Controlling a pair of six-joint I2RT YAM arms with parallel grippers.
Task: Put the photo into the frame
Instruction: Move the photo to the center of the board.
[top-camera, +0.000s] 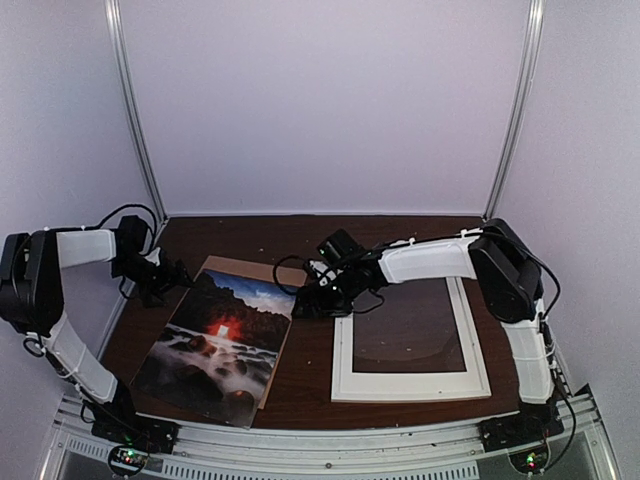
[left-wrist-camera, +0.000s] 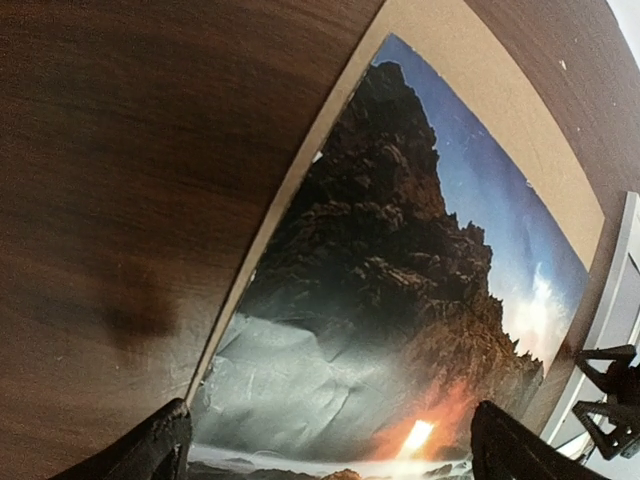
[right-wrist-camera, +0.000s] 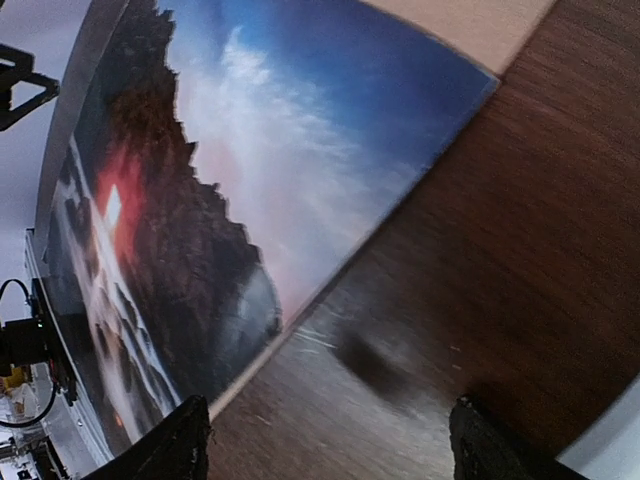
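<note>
The left gripper (top-camera: 172, 276) hovers by the far-left corner of the photo (top-camera: 222, 338), jaws wide apart and holding nothing. The photo lies flat on a brown backing board (top-camera: 256, 268) at the left of the table (top-camera: 310, 375). It is not in the frame yet, so the task looks barely begun: lifting, carrying and seating all remain. The right gripper (top-camera: 310, 298), also spread and empty, hangs between the photo and the frame (top-camera: 342, 385). The frame lies flat at the right, near the photo but apart. The right arm crosses the frame's far-left corner and may hinder placement.
</note>
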